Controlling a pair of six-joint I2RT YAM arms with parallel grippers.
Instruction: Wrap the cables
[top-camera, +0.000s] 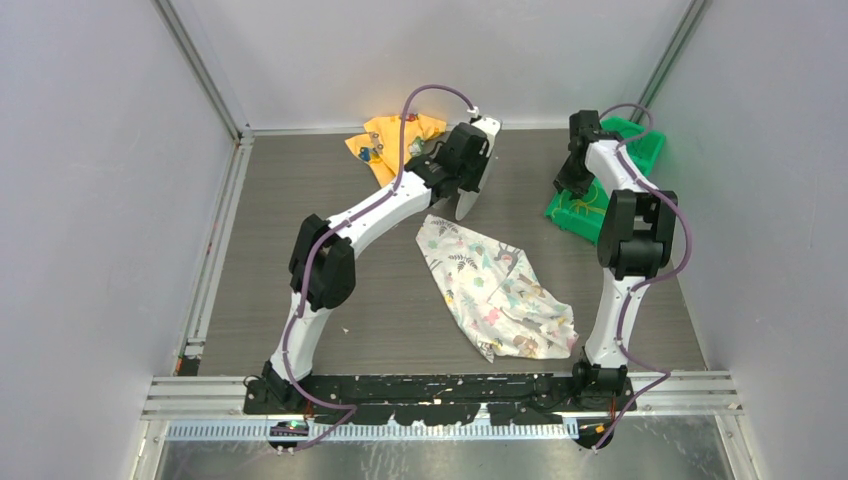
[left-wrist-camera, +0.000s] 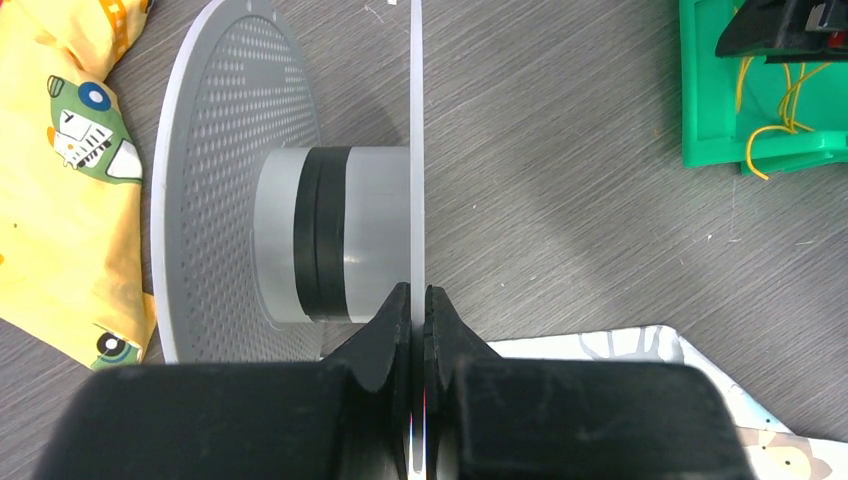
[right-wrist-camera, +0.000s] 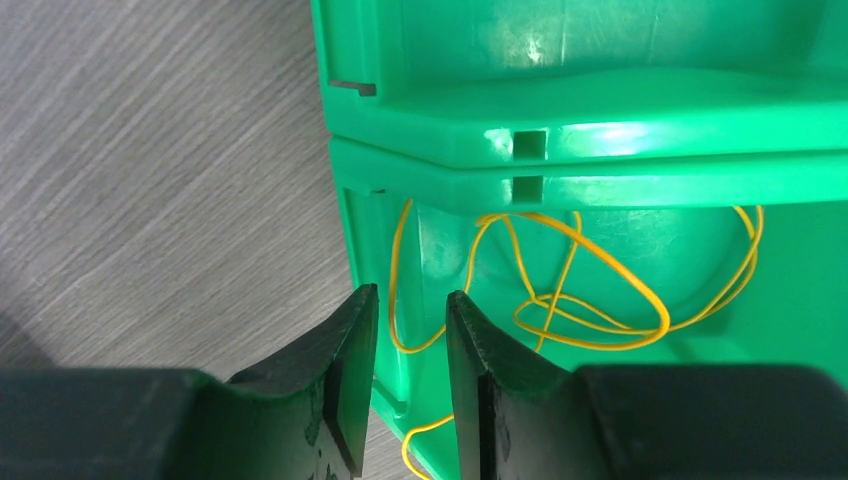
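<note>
A grey spool (left-wrist-camera: 330, 235) with two wide thin rims and a dark band on its hub stands on edge on the table; it also shows in the top view (top-camera: 468, 200). My left gripper (left-wrist-camera: 418, 295) is shut on the spool's right rim (left-wrist-camera: 416, 150). The thin yellow cable (right-wrist-camera: 590, 300) lies in loose loops inside a green bin (right-wrist-camera: 600, 130). My right gripper (right-wrist-camera: 412, 300) is open, its jaws either side of the bin's left wall, with one cable loop between them. In the left wrist view the cable (left-wrist-camera: 775, 110) shows in the bin (left-wrist-camera: 710, 100).
A yellow printed cloth (top-camera: 395, 135) lies at the back, left of the spool. A white patterned cloth (top-camera: 495, 290) lies in the middle of the table. The green bin (top-camera: 640, 150) stands at the back right by the wall.
</note>
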